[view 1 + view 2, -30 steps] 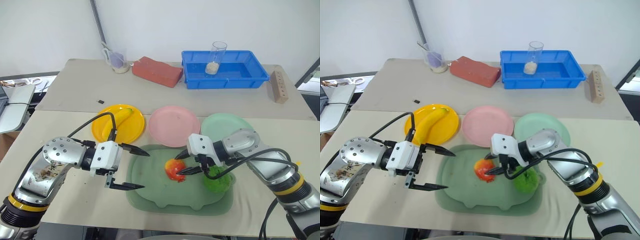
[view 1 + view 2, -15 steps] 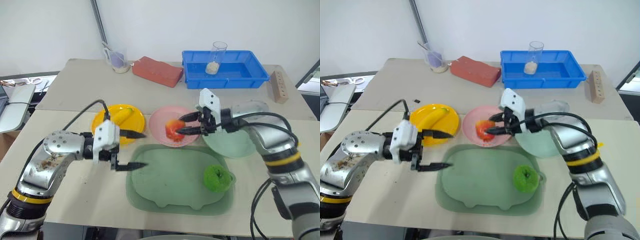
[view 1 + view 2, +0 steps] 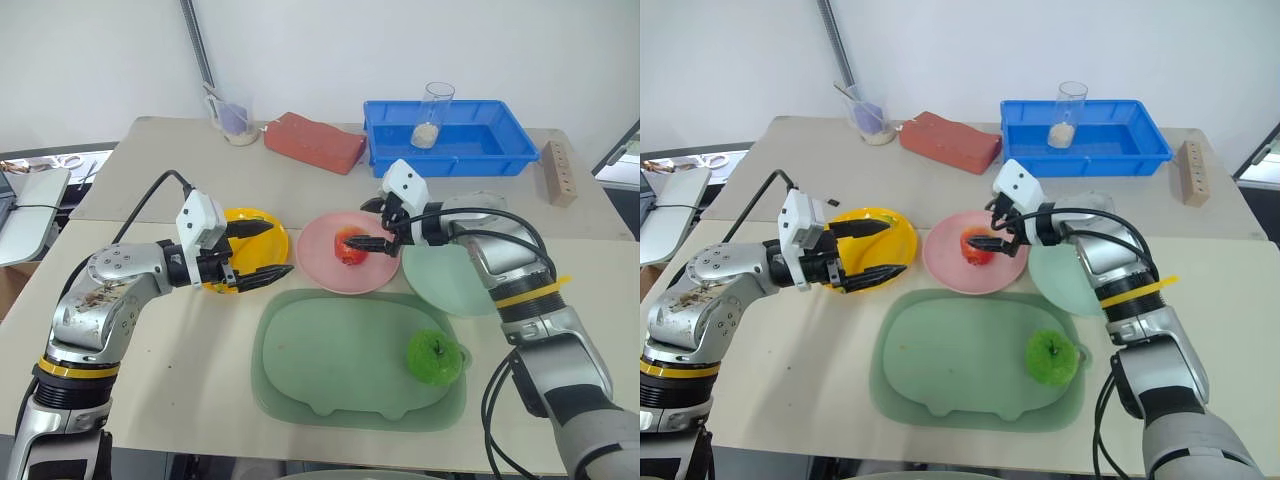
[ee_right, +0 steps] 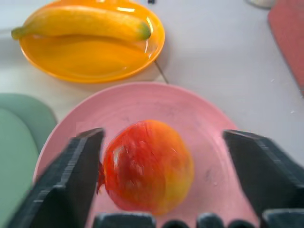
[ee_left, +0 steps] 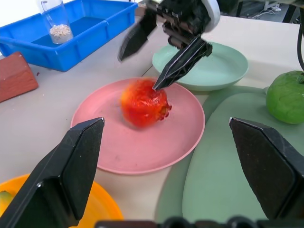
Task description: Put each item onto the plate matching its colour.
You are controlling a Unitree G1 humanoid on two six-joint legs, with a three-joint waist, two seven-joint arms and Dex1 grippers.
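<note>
Premises present as a robotics test lab. Two plain beige desks (image 3: 150,215) are butted together against a bare white wall. Along the far edge of the rear desk stand staged props: a blue bin (image 3: 450,140) holding a clear cup (image 3: 434,115), a red brick (image 3: 314,142), and a drilled wooden block (image 3: 557,172). Loose cabling lies beyond the desks' left edge.

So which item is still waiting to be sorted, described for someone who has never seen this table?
Find the large dull-green tray at the table's near edge, in front of the three round plates. On its right side sits the bright green apple with a stem, the only fruit not on a plate.
</note>
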